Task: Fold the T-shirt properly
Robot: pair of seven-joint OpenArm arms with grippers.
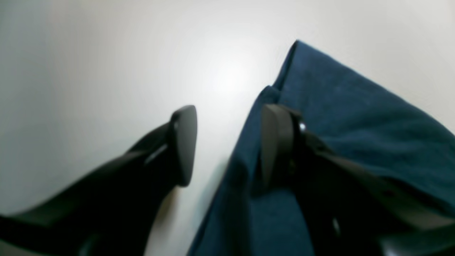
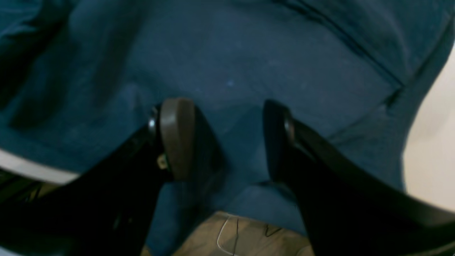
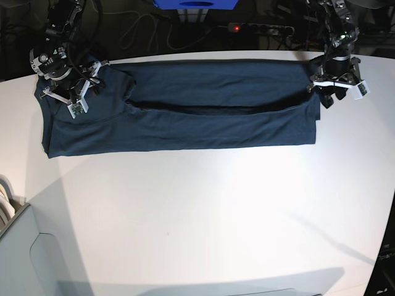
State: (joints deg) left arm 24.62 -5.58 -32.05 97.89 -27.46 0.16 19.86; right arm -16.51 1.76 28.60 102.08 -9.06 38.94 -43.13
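Jaws apart on the left gripper (image 1: 227,145): one finger hovers above the T-shirt (image 1: 355,124), the other over the bare table (image 1: 106,71), straddling the shirt's edge. In the right wrist view, the right gripper (image 2: 227,138) is also parted, both fingers over shirt cloth. From the base view, the shirt lies long-axis sideways, one gripper at each end.

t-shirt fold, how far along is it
Done: the T-shirt lies as a long band on the table, one lengthwise fold apparently in. In hand: the left gripper straddles one end's edge, and the right gripper stands open over cloth at the other; neither has closed. Left: the crosswise folds into a compact stack.
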